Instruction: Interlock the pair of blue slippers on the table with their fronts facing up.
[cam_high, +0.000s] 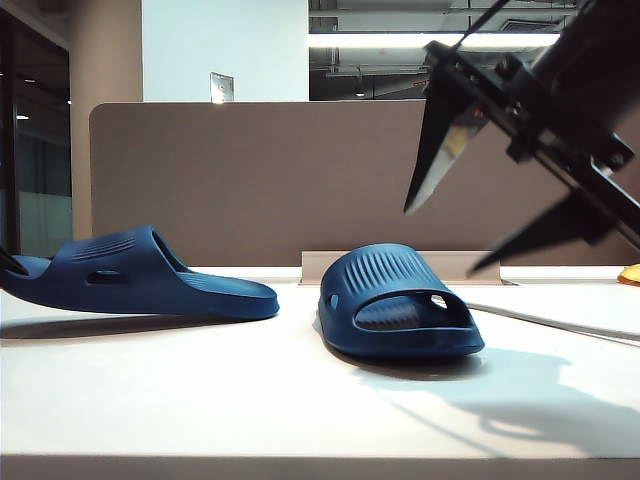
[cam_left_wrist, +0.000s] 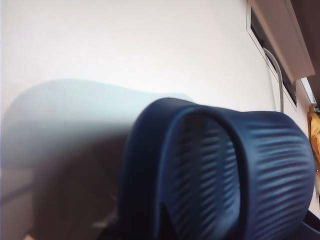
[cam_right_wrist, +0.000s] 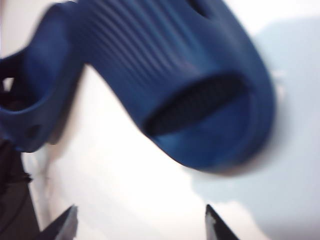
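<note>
Two blue slippers lie apart on the pale table (cam_high: 150, 400), not yet interlocked. The left slipper (cam_high: 140, 275) lies side-on at the left of the exterior view, its sole lifted slightly clear of the table at the toe end, where a dark tip enters from the frame's edge. The right slipper (cam_high: 400, 300) rests flat on its sole near the middle of the table, strap up, open toe facing the camera.

The left gripper itself is not distinguishable in the left wrist view, whose lower right part is filled by the left slipper (cam_left_wrist: 220, 175) seen at very close range. Its jaws are clenched, and the tilt of that slipper suggests, as a judgement, that it is pinched at the toe. The contact itself cannot be seen.

The right gripper (cam_high: 470, 225) hangs in the air above and to the right of the right slipper, jaws spread wide and empty. In the right wrist view its two fingertips (cam_right_wrist: 67, 225) frame bare table, with the right slipper (cam_right_wrist: 200, 85) just beyond them, blurred.

Step in hand, as a judgement: the approach of the right gripper to the second slipper. The next move calls for lowering the spread jaws over an edge of that slipper, closing on it, then bringing the two slippers together, fronts up.
</note>
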